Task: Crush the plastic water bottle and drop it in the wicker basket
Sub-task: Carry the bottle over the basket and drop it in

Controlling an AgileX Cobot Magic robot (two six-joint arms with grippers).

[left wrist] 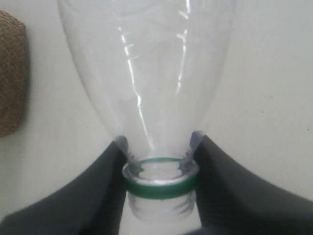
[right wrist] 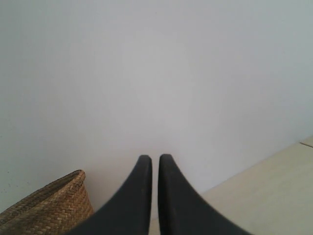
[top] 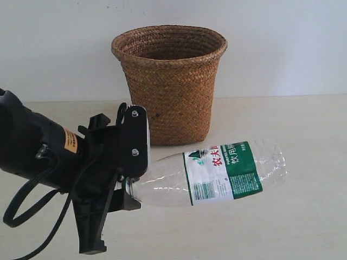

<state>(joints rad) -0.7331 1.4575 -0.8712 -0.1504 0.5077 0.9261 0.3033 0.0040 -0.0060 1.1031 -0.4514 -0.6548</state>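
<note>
Here's the left gripper [top: 130, 187], out in front of the wicker basket [top: 171, 92] and off to the left of its base, and it's got hold: both dark fingers [left wrist: 98, 196] are pressed against the neck of the plastic water bottle [top: 217, 173], one on either side, right at the green neck ring [left wrist: 160, 188]. The wrist view gives a lovely look at it, the clear shoulder widening away from the pinch, the threaded mouth poking back between the fingers. The bottle itself lies sideways, outside the basket and nearer the camera than the basket is, neck toward the left gripper and its ribbed base pointing away to the right, past the basket's right side. Its white-and-green label [top: 225, 170] with red characters faces us, and the body looks round and full, no crushing to speak of. Whether it's touching the table [top: 303, 227] or hanging just clear of it, I can't tell from here. The basket stands upright at the back against the pale wall [top: 54, 43], flared rim open to the top, a small dark spot low on its side. Over on the other arm, the right gripper [right wrist: 155, 164] is well back from the wall and the basket, its two fingers drawn nearly together with only a thin slit between them and nothing caught in there.
</note>
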